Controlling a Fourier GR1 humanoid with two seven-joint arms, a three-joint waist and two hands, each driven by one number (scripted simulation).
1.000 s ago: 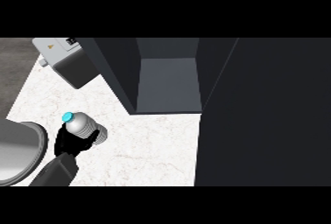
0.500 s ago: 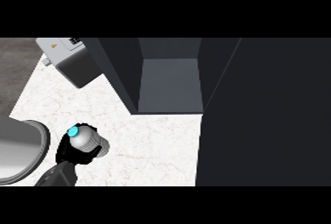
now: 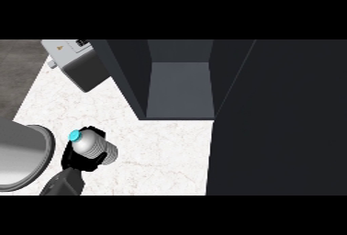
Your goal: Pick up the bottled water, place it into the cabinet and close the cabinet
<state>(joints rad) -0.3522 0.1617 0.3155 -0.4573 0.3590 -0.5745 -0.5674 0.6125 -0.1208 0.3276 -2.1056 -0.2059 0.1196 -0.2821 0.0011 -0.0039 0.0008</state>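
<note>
The bottled water (image 3: pixel 96 148) is enclosed by curled fingers (image 3: pixel 92 131) of the left hand (image 3: pixel 78 160); insertion into the cabinet (image 3: pixel 180 89) and door closure are outstanding.

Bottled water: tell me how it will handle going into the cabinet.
Round-bodied, the bottled water would probably roll if laid on the counter. Its ribbed grey wall may slip in the left hand curled round it. It looks rigid.

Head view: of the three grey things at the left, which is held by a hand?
The bottled water with the turquoise cap: the left hand curls round it. The boxy appliance behind and the round metal basin beside it stand untouched.
</note>
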